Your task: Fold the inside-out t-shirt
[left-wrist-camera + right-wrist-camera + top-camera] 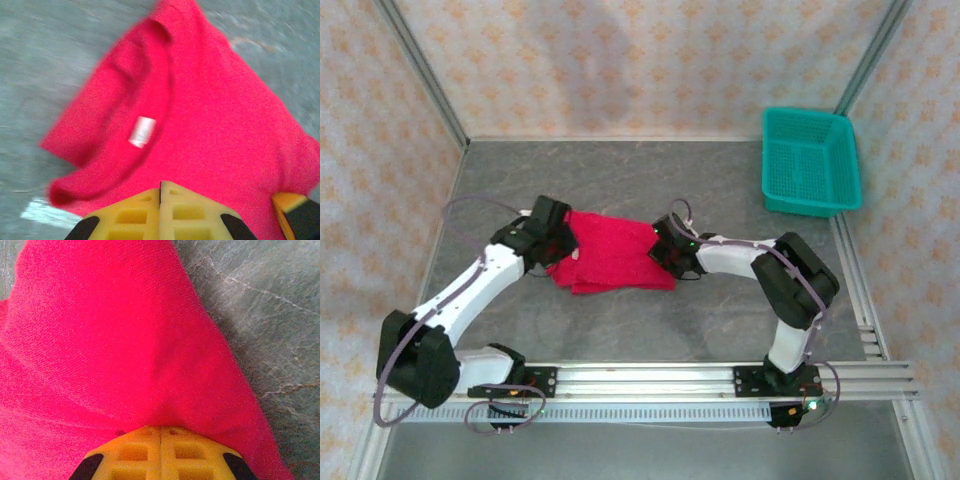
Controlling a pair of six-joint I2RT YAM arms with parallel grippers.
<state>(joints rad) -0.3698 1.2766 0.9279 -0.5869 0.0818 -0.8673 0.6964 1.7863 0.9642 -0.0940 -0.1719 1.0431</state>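
Patterned cream walls (620, 60) enclose a grey, marble-look table (620, 330) on three sides. I report from left to right.

Left arm: it reaches from the near left corner toward the middle of the table. The left gripper (558, 243) hovers over the left edge of the inside-out t-shirt (615, 258). On the left wrist camera its yellow fingers (135, 215) are pressed together with red cloth running right up to the tips, but I log this claw as empty above the shirt. That view is blurred. It shows the neckline and a small white tag (142, 131) sewn just below the collar.

Centre: the shirt lies mostly flat on the middle of the table, spanning the gap between the two claws.

Right arm: the right gripper (670, 250) meets the shirt's right edge. On the right wrist camera its fingers (135, 455) are closed, and the cloth puckers into them; this claw is pinching the shirt.

Far right corner of the table: a teal mesh basket (810, 206) stands upright, well apart from the shirt. Its mesh floor shows bare across the inside.
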